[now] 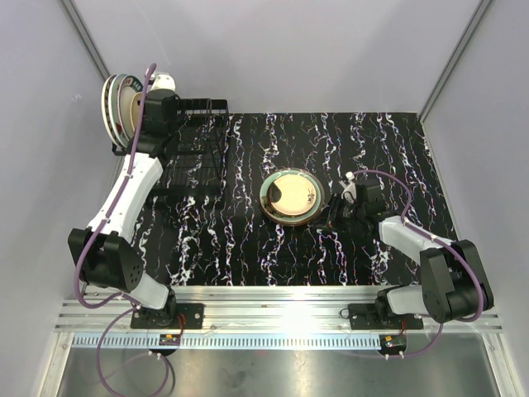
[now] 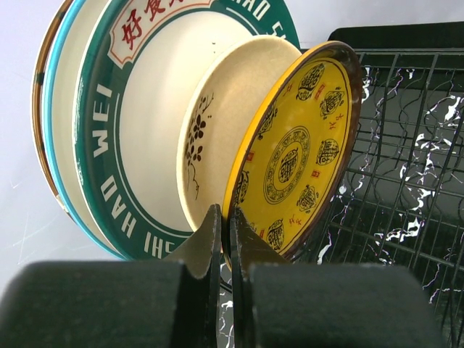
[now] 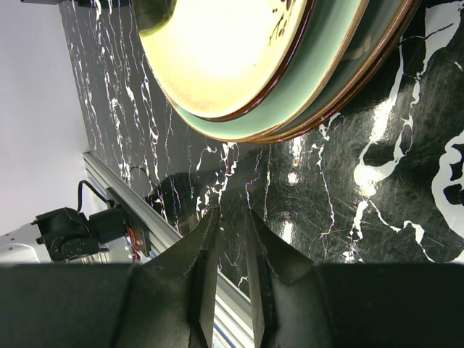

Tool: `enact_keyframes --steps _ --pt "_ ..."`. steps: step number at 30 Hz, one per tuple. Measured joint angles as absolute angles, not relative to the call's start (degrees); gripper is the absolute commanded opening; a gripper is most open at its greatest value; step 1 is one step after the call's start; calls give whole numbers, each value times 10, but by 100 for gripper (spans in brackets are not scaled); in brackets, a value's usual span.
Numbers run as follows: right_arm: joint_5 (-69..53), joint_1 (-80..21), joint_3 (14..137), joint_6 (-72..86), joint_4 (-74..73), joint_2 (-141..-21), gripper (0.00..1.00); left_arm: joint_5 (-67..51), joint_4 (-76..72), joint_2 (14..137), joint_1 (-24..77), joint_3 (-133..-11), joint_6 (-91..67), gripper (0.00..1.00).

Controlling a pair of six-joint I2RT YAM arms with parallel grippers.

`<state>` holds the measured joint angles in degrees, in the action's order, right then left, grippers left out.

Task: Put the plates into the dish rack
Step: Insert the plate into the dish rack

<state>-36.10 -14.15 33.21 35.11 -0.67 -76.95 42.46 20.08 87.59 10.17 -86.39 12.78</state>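
Note:
Several plates stand on edge at the left end of the black wire dish rack (image 1: 198,153) (image 2: 406,145): a yellow plate (image 2: 297,145), a cream plate with a flower branch (image 2: 217,123), a teal-rimmed lettered plate (image 2: 123,109) and more behind it. My left gripper (image 2: 226,214) is shut on the yellow plate's lower rim. A stack of plates (image 1: 291,196) lies flat mid-table, with a cream plate (image 3: 217,51) on top and a pale green plate (image 3: 312,94) under it. My right gripper (image 3: 230,212) (image 1: 329,213) hovers low just right of the stack, slightly open and holding nothing.
The black marbled mat (image 1: 397,165) covers the table. A metal rail (image 1: 281,310) with the arm bases runs along the near edge. Grey walls close in the left, back and right sides. The rack's right part (image 2: 428,217) holds no plates.

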Motion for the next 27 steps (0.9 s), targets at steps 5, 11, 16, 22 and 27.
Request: enact_keyframes --steps 5,11,16,22,27 --pt "-361 -142 332 351 -7 -769 27 425 202 871 102 -864 124 0" --pt "-361 -142 332 351 -7 -770 28 425 202 855 102 -864 124 0" --pt "-361 -142 332 351 -7 -771 27 426 200 840 102 -859 124 0" --pt "-361 -142 332 351 -7 -774 28 425 209 840 102 -858 117 0" --pt "-361 -142 332 351 -7 -775 28 425 221 848 102 -861 106 0"
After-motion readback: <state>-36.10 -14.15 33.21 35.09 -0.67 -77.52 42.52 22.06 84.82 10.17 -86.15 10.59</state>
